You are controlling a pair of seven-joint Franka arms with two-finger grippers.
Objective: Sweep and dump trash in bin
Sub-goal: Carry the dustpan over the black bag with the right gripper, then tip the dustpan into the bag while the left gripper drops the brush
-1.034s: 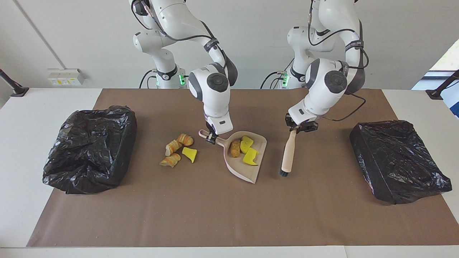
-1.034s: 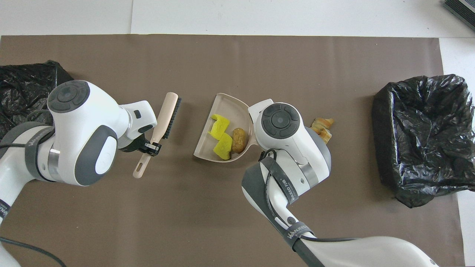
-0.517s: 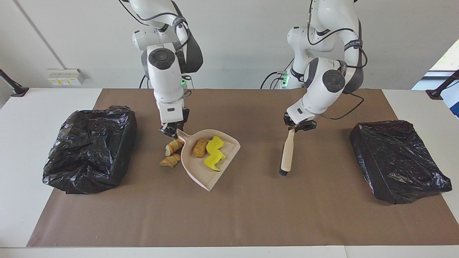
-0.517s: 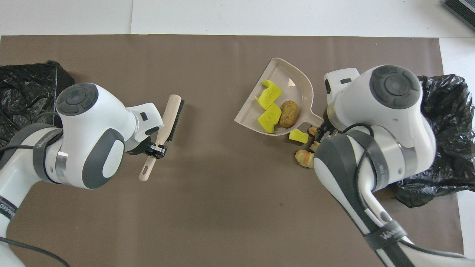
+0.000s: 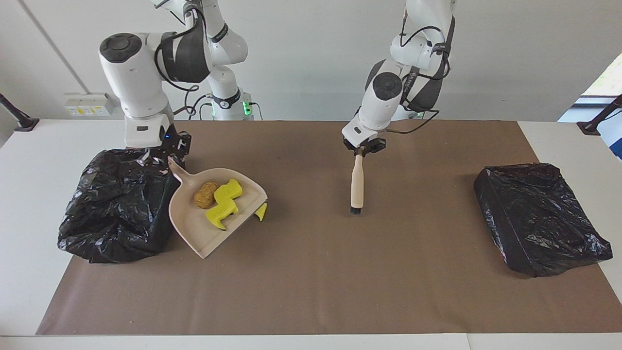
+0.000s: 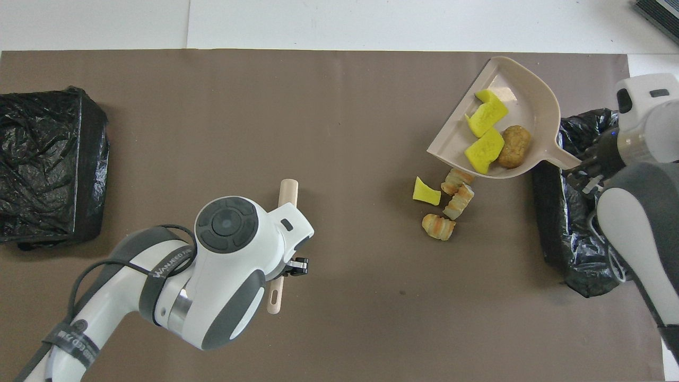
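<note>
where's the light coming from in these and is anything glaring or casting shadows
Facing view: soft, even light, with a bright window at the edge toward the left arm's end; the raised dustpan throws a faint shadow on the brown mat, and the black bin bags show small glossy highlights. Overhead view: the dustpan's floor carries a pale bright patch; the bags' creases glint.

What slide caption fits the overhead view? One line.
Right gripper carries loaded dustpan toward bin; left gripper holds brush.

Matt brown paper sheet, crinkled glossy black plastic bin bags, smooth beige plastic dustpan, porous foam-like scraps, pale smooth brush handle.
</note>
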